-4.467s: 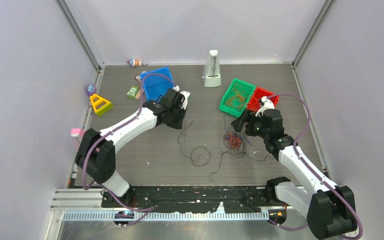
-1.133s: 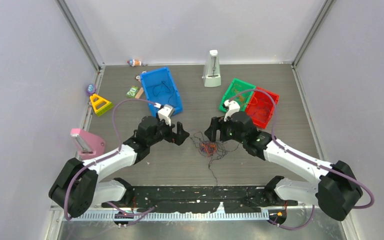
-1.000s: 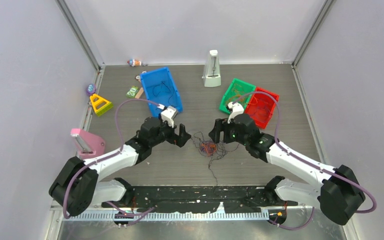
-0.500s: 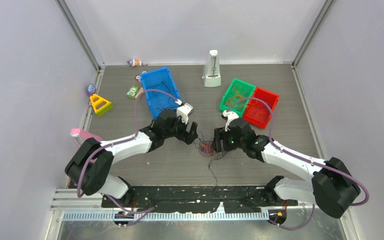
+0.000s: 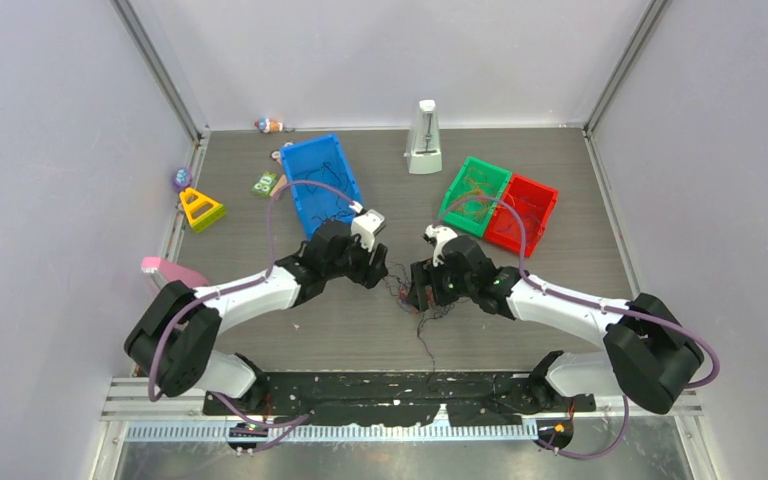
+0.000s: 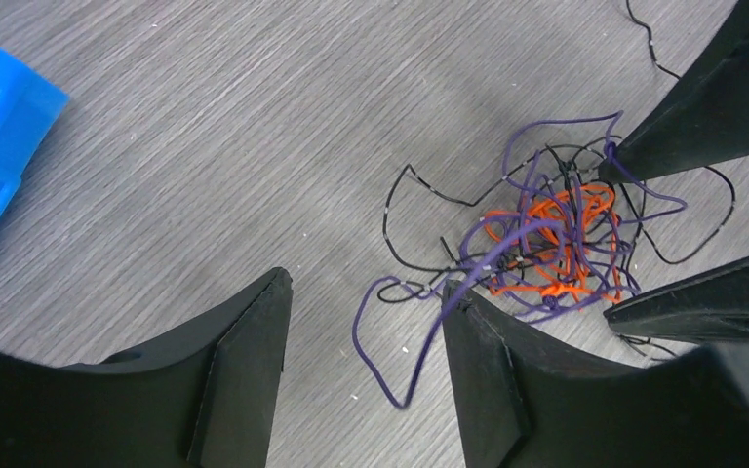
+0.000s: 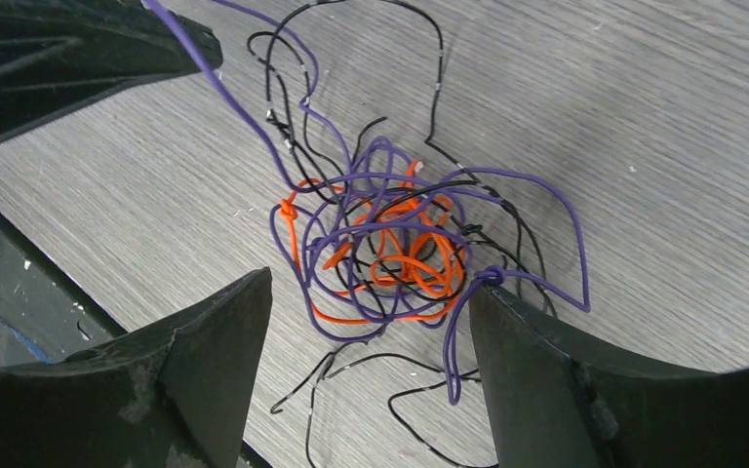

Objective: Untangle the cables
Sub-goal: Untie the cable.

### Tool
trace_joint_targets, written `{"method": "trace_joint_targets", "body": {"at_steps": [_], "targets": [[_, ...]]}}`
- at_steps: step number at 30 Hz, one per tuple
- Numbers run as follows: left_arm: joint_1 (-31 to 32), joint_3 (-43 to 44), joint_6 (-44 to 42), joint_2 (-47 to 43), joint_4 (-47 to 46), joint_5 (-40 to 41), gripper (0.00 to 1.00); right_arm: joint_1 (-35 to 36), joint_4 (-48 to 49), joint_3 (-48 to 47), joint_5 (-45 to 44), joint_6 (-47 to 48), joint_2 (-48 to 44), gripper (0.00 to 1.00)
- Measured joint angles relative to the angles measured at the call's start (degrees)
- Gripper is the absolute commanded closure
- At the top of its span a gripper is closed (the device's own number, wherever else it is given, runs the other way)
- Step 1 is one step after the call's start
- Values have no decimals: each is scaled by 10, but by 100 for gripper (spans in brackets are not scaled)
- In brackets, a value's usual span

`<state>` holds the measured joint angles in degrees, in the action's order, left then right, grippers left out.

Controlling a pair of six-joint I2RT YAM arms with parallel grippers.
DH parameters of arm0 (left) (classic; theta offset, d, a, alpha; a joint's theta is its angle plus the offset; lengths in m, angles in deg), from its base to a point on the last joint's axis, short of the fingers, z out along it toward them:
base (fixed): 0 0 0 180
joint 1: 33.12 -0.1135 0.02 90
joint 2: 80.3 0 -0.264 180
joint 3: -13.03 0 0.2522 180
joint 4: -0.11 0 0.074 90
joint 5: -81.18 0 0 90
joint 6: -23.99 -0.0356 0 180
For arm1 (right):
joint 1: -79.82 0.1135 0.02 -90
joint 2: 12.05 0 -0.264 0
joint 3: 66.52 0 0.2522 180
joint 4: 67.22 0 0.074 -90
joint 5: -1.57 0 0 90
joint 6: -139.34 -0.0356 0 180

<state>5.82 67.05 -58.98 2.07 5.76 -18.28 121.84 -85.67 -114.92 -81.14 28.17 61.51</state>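
1. Top external view: on the grey, wood-grained table [image 5: 560,170] the left claw [image 5: 384,279] and the right claw [image 5: 418,296] face each other near the middle. The cables [image 5: 401,292] lie on the table between them, and one thin dark strand trails toward the near edge.
2. The cables form a loose, knotted clump of hair-thin, glossy wires. Orange loops are packed at the core, wider purple loops wrap around them, and kinked black strands with small pale marks straggle outward.
3. The left claw is released. Its matte black, wedge-shaped fingers [image 6: 244,380] stand apart just beside the clump. A purple strand curls down into the gap past one fingertip, with nothing pinched.
4. The right claw is released too. Its broad black fingers [image 7: 205,380] spread at the clump's near side, and a small purple knot sits right at one fingertip.
5. In the left wrist view, the right claw's pointed tips reach the far side of the clump, and a purple strand meets the upper tip.
6. A blue bin [image 5: 322,182] of smooth plastic sits behind the left arm. A green bin [image 5: 475,192] and a red bin [image 5: 525,212] sit side by side, touching, behind the right arm.
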Motion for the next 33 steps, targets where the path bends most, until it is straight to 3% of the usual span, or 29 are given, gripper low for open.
{"method": "trace_joint_targets", "body": {"at_steps": [5, 10, 13, 16, 19, 25, 29, 33], "targets": [[0, -29, 0, -43, -16, 0, 61, 14, 5, -1, -2, -1, -1, 16], [0, -38, 1, -59, -33, -2, 100, 32, 12, -5, -9, -2, 10, 19], [0, -39, 1, -60, -39, -4, 100, 45, 17, -16, -25, -7, 44, 28], [0, -45, 2, -65, -42, -4, 100, 49, 13, -17, -56, -16, 65, 45], [0, -60, 2, -82, -48, 12, 100, 48, -5, -17, -104, -30, 68, 53], [-13, -107, 25, -173, -46, 104, 100, -29, -24, 8, -141, -59, 34, 53], [-69, -113, 64, -258, -7, 157, 100, -111, -48, 49, -154, -73, -41, 52], [-112, -106, 97, -342, 44, 200, 100, -147, -74, 60, -165, -82, -94, 51]]}}
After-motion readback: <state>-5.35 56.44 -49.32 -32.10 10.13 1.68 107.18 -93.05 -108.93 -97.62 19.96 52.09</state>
